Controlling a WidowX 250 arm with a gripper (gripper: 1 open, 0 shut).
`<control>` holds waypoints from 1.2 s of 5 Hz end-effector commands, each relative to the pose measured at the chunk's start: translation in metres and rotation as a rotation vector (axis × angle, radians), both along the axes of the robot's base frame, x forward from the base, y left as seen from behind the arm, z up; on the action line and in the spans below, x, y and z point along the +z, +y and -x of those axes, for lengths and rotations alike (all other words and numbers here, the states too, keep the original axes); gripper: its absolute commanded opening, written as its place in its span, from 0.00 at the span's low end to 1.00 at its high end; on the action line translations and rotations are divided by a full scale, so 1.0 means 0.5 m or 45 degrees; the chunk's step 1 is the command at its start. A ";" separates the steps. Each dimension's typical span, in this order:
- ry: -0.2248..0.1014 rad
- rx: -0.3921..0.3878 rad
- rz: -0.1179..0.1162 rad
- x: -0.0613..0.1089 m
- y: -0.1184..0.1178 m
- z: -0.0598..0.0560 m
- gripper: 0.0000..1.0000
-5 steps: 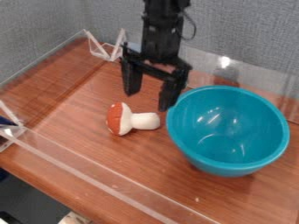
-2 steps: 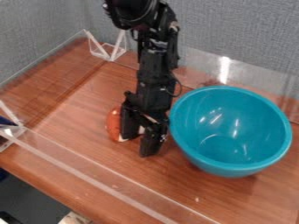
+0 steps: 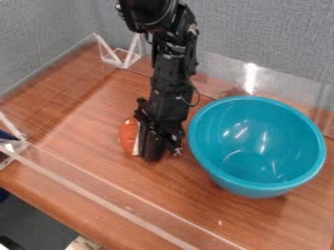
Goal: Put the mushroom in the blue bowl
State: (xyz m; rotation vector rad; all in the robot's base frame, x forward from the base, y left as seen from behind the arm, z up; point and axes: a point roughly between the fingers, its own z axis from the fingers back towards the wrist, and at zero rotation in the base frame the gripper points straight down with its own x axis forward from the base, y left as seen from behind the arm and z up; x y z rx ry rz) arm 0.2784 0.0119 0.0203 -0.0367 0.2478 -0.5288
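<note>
One mushroom [image 3: 129, 138], seemingly clamped in closed jaws, beside one blue bowl [image 3: 261, 146].

Wooden tabletop [image 3: 72, 103]: reddish-brown, glossy, visible grain. Grey textured wall [image 3: 46, 29] behind, speckled, felt-like. Clear plastic barrier [image 3: 117, 195] along near edge of tabletop. Second clear panel [image 3: 268, 73] at back right, catching highlights. Small clear triangular bracket [image 3: 120, 54] at back left corner. Dark area below front edge. Light soft, even, faint reflections on wood.
</note>
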 end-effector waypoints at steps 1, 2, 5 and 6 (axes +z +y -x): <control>-0.044 -0.002 0.020 0.036 0.001 0.002 0.00; -0.067 0.039 0.032 0.075 0.004 0.008 0.00; -0.207 0.132 -0.021 0.251 0.060 0.013 0.00; -0.201 0.122 -0.013 0.233 0.055 0.005 1.00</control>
